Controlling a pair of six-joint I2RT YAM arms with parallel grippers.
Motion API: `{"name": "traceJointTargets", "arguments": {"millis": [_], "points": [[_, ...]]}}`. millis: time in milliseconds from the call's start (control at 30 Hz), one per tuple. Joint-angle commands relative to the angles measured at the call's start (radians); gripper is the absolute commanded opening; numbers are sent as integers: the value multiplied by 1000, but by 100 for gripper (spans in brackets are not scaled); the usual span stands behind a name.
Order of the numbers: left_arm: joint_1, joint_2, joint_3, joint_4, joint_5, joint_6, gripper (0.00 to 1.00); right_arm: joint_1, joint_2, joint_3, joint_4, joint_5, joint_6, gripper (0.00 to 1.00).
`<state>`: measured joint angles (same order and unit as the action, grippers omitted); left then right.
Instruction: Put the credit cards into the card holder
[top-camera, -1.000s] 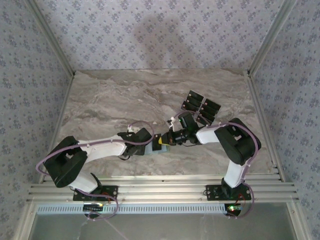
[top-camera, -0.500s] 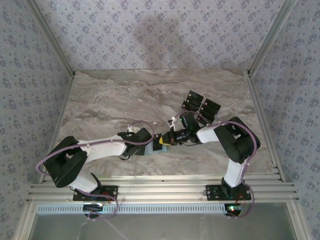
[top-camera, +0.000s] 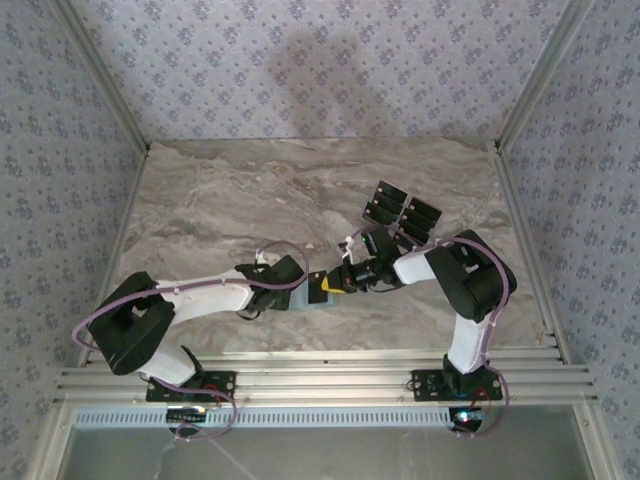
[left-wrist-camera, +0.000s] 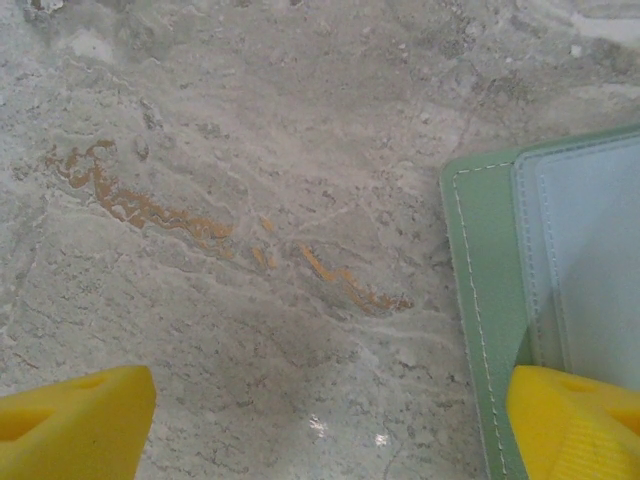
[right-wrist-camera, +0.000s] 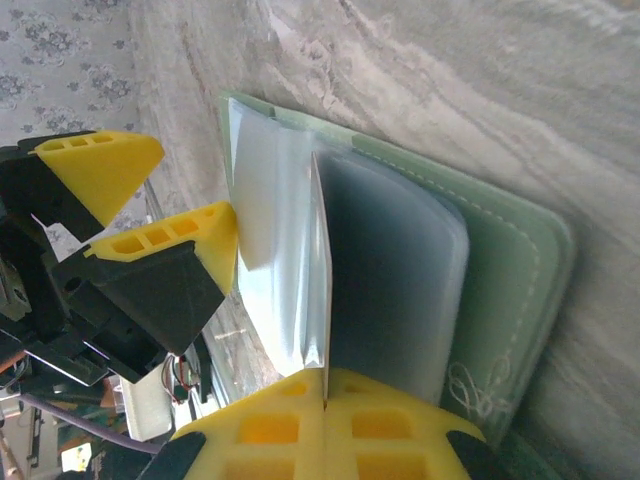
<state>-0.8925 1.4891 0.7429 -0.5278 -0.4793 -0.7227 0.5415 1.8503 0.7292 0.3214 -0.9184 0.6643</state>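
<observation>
The card holder (right-wrist-camera: 505, 290) (top-camera: 306, 300), pale sage green, lies open on the marble beneath both grippers. My right gripper (right-wrist-camera: 325, 385) is shut on a credit card, seen edge-on and raised from the holder, with a darker pocket beside it. My left gripper (left-wrist-camera: 330, 425) is open and low over the table. Its right fingertip (left-wrist-camera: 575, 420) rests on the holder's edge (left-wrist-camera: 485, 300), its left fingertip (left-wrist-camera: 75, 420) over bare marble. Several black credit cards (top-camera: 400, 212) lie fanned behind the right arm. In the top view the two grippers meet, the left (top-camera: 312, 290) facing the right (top-camera: 338, 281).
A marble tabletop (top-camera: 250, 200) is ringed by patterned walls (top-camera: 300, 70) with metal rails at left and right. A ridged metal strip (top-camera: 320, 375) runs along the near edge, where the arm bases stand.
The right gripper has edged slightly right, away from the left gripper. The left arm and the fanned cards have not moved.
</observation>
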Motion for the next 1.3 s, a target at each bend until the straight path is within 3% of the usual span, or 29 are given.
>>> {"name": "traceJointTargets", "arguments": {"millis": [0,700,967,1267], "points": [[-6,13,25,-30,-18,15,91,13,25,22,-33,-28,-26,0],[-7,-81,89,-61,-44,42,92,16,34,21,-30,-22,-7,0],[-8,-23,99,7,-5,88,93,13,33,24,-46,-5,-5,0],[-8,25,43,-19,-51,66,93,9,36,23,-61,10,-9,0]]}}
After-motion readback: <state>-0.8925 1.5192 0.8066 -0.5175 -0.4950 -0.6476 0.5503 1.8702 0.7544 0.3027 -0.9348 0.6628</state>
